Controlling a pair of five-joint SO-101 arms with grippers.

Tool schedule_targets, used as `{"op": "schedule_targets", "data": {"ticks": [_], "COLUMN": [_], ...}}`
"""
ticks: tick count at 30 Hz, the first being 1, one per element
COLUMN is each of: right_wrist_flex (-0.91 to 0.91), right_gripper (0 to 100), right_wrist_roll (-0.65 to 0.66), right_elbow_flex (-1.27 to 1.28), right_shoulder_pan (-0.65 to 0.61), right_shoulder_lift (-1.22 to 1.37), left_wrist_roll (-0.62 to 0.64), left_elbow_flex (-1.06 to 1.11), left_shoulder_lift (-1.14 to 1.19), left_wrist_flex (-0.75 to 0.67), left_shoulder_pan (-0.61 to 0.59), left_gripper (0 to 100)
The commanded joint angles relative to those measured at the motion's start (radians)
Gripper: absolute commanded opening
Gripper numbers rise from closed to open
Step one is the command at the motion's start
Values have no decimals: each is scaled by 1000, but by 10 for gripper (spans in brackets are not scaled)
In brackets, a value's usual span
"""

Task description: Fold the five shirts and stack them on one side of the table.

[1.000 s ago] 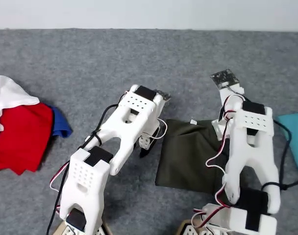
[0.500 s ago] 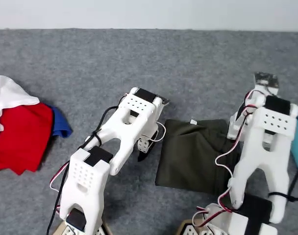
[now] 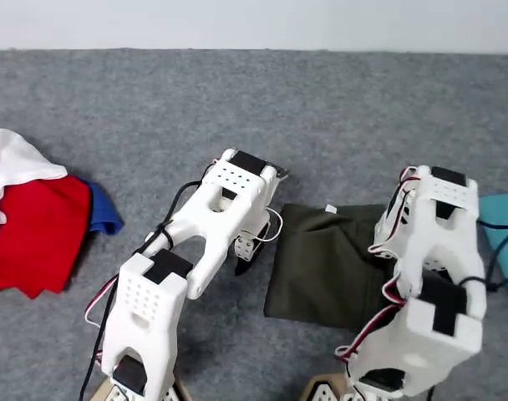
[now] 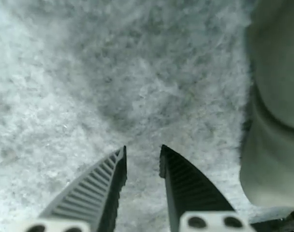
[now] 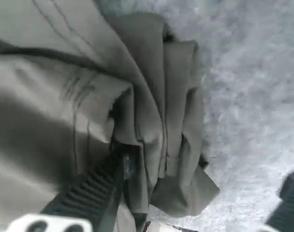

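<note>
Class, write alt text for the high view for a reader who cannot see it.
A folded dark olive shirt lies on a grey table between the white left arm and right arm, which overlaps its edge. A red shirt, white cloth and blue cloth lie heaped at the left edge, a teal shirt at the right edge.

No legible text, numbers or signs noted. Small white tag [image 3: 329,208] at edge of dark olive shirt [image 3: 321,263]; any print too small to read.
</note>
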Motion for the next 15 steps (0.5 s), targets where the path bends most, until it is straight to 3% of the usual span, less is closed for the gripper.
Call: {"op": "schedule_targets", "data": {"ticks": [1,6,15], "right_wrist_flex": [-4,-1,7], "right_gripper": [488,420,9], "right_wrist_roll": [5,48,48], "right_elbow_flex": [-78,-141,-247], "right_shoulder_pan": [-31,-67,-59], "right_shoulder_lift": [33,119,274], "left_wrist_roll": [6,6,6], "left_elbow_flex": [-4,-2,-2], "left_shoulder_lift": [-64,-64,-64], "left_wrist_flex": [18,18,20], "left_shoulder_pan": [-2,-2,-5], "left_gripper": [108,108,108]}}
